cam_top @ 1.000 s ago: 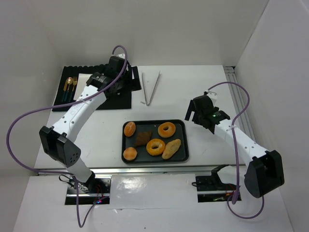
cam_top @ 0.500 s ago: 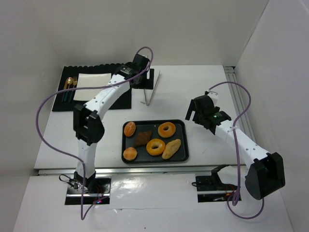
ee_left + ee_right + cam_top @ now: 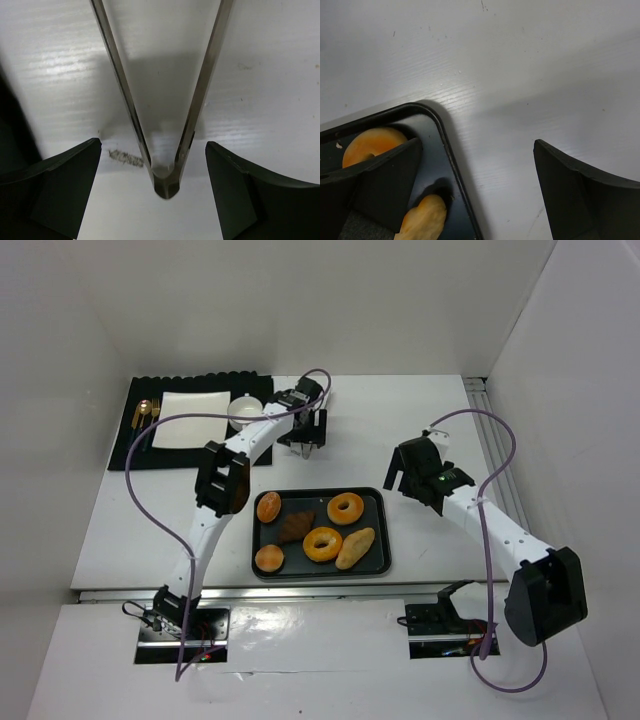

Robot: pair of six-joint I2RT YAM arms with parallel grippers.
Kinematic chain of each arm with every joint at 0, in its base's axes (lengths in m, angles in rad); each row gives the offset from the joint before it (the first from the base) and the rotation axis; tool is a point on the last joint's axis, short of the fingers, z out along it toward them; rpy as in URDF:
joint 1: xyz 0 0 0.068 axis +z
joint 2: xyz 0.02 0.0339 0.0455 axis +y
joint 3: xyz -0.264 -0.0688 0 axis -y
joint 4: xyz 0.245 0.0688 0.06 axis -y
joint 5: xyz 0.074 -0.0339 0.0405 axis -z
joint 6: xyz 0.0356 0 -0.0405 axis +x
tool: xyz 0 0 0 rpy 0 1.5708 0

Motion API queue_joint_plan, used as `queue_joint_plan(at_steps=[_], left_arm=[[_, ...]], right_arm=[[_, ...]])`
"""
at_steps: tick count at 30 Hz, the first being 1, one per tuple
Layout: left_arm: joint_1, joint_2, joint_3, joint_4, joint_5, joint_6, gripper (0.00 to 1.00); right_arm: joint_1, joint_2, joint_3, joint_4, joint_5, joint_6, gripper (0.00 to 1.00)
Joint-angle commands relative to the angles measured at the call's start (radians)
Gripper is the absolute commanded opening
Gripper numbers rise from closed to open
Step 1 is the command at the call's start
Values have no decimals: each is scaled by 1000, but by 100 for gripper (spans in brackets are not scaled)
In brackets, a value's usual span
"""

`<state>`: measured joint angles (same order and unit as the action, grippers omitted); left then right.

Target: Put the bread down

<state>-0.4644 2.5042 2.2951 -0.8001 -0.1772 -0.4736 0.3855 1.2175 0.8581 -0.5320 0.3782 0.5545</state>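
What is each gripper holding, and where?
Nothing. Left gripper stands open astride the joined end of the tongs; right gripper is open, empty, by the tray.

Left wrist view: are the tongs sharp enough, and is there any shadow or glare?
Left wrist: tongs sharp, soft shadow between their arms, dark fingers featureless. Top external: glare only on the shiny front ledge.

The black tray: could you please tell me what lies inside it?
Two round buns, two ring doughnuts, a brown croissant and a long roll. The tray floor between them is visible.
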Motion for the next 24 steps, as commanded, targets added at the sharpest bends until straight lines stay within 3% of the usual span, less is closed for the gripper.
queue_joint_plan(at_steps=[1, 10, 14, 15, 16, 20, 24], left_arm=[[24, 48, 81, 13, 1, 15, 99], [44, 171, 230, 76, -47, -5, 96], [44, 180, 250, 99, -47, -16, 86], [44, 180, 250, 99, -56, -16, 75], [44, 180, 250, 99, -70, -16, 71], [44, 85, 120, 108, -91, 32, 60], [30, -45, -50, 144, -91, 101, 58]], right_arm=[[0, 5, 36, 17, 36, -8, 99], [0, 24, 58, 3, 57, -39, 99], [0, 36, 47, 24, 57, -39, 99], [0, 45, 47, 24, 57, -39, 99], [0, 45, 47, 24, 57, -39, 99], [0, 70, 56, 24, 47, -39, 99], [0, 89, 56, 33, 37, -30, 99]])
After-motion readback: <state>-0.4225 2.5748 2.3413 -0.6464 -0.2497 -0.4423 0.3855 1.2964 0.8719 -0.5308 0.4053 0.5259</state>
